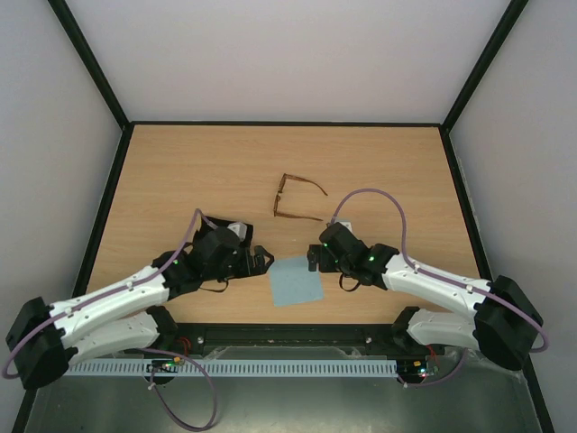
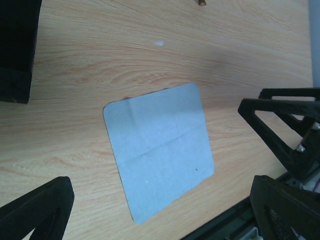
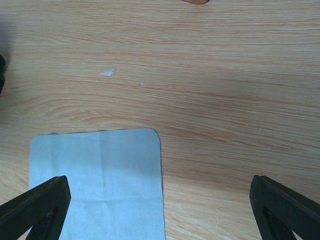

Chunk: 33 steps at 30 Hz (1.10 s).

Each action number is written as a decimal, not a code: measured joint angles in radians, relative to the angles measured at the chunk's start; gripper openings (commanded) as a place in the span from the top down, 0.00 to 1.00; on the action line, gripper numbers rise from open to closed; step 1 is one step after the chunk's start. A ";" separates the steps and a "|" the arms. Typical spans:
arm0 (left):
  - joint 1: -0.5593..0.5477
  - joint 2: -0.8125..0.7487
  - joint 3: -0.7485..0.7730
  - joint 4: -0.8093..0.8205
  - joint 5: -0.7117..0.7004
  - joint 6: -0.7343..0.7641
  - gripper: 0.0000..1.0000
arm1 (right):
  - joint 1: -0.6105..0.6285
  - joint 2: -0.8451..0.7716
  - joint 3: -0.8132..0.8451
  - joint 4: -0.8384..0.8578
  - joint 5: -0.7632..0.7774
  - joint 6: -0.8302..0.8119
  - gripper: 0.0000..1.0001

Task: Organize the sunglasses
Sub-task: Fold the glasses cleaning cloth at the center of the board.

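- Left gripper (image 1: 260, 262) sits low over the table (image 1: 180, 180), jaws spread wide, nothing held. It faces the right gripper (image 1: 315, 257), which is also wide apart and empty.
- Light blue-grey cloth (image 1: 296, 280) lies flat on the wood between the two grippers and slightly nearer than them, with faint fold creases.
- Farther out, mid-table: the sunglasses (image 1: 296, 198), thin brown frame, temple arms unfolded, apart from cloth and both grippers.
- Only the overhead view shows the whole glasses; each wrist view catches a brown sliver at its top edge.
- Left wrist view takes in the entire cloth; right wrist view only its far part.
- Wrist views alone show a pale fleck (image 3: 107, 73) on the wood beyond the cloth.
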State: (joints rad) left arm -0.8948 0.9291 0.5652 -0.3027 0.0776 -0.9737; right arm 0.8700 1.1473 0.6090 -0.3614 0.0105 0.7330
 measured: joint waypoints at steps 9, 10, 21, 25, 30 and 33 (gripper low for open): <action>-0.002 0.140 0.023 0.085 -0.024 -0.003 0.00 | -0.077 0.053 0.011 -0.003 -0.012 -0.021 0.26; -0.002 0.145 0.023 0.095 -0.028 -0.002 0.00 | -0.093 0.057 0.017 -0.006 -0.022 -0.029 0.33; 0.002 0.216 0.025 0.087 -0.085 0.005 0.01 | -0.117 0.162 0.072 0.017 -0.146 -0.154 0.58; -0.005 0.139 0.025 0.047 -0.108 -0.004 0.00 | -0.117 0.219 0.074 0.031 -0.186 -0.184 0.58; -0.009 0.024 0.025 0.005 -0.131 -0.007 0.01 | -0.117 0.295 0.100 0.034 -0.193 -0.205 0.64; -0.010 -0.013 0.025 -0.024 -0.137 -0.008 0.01 | -0.117 0.323 0.113 0.039 -0.193 -0.212 0.67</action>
State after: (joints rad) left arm -0.9043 0.9161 0.5900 -0.3267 -0.0589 -0.9817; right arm 0.7528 1.4700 0.7216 -0.3229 -0.1825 0.5209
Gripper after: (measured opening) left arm 0.995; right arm 0.362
